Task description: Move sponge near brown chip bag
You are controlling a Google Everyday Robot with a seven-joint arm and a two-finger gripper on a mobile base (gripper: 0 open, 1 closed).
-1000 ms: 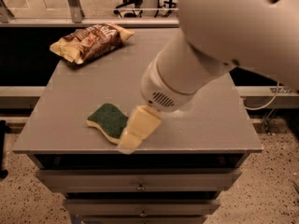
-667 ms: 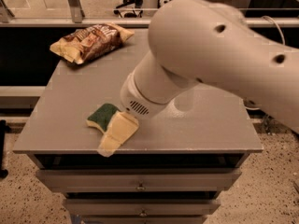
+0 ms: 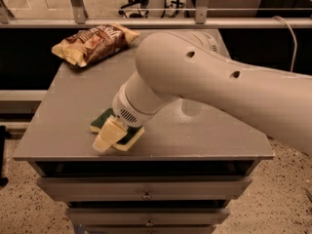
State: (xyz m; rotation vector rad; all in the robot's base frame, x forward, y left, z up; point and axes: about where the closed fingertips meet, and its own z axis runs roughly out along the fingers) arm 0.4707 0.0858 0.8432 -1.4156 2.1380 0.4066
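The sponge [image 3: 102, 118], dark green on top with a pale yellow base, lies near the front edge of the grey table [image 3: 63, 126], left of centre. My gripper [image 3: 108, 136] comes down from the big white arm [image 3: 204, 82] and sits right over the sponge, covering its middle; whether it touches the sponge I cannot tell. The brown chip bag [image 3: 92, 42] lies crinkled at the table's far left corner, well apart from the sponge.
The table tops a cabinet with drawers [image 3: 146, 191] below its front edge. A metal railing [image 3: 78, 4] runs behind the table. A cable [image 3: 292, 38] hangs at the back right. The arm hides much of the table's right half.
The arm has swung left and lower. The gripper has moved from the sponge's right side to directly over it. The sponge and bag have not moved.
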